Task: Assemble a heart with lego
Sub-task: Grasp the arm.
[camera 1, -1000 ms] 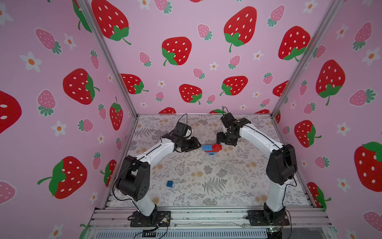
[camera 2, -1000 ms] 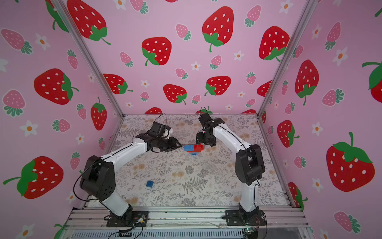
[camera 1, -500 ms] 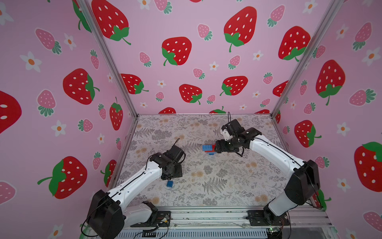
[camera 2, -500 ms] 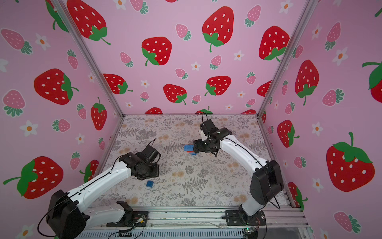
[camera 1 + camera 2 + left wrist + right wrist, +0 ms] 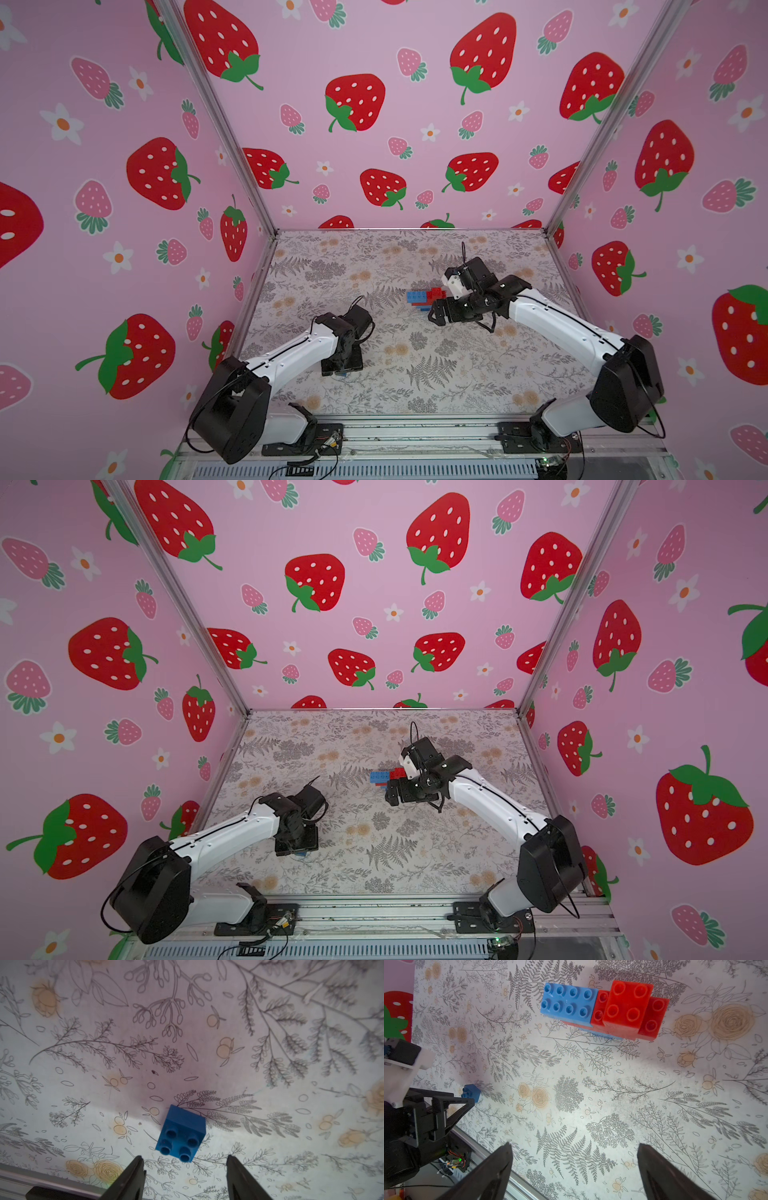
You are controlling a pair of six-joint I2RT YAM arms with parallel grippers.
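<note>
Left claw (image 5: 184, 1158) parted, empty, poised over lone blue brick (image 5: 182, 1134) on desk (image 5: 571, 1084), likely lining up pickup. Right claw (image 5: 575, 1147) wide, empty, near part-built heart (image 5: 604, 1009) mid-desk, leaving room for next brick.

the left arm (image 5: 291, 357) reaches forward from its base at the near edge, white forearm slanting inward and low; its wrist (image 5: 349, 328) bends over so that the left gripper (image 5: 341, 368) points steeply downward; in the left wrist view its two dark fingers (image 5: 133, 1176) stand apart, jaws parted and gripping nothing; the right arm (image 5: 557, 324) stretches farther in and toward the middle; its wrist (image 5: 478, 291) is rolled sideways, the right gripper (image 5: 436, 313) aimed across toward the left arm's side and tilted downward; in the right wrist view its fingers (image 5: 492, 1167) are spread wide, jaws holding nothing
</note>
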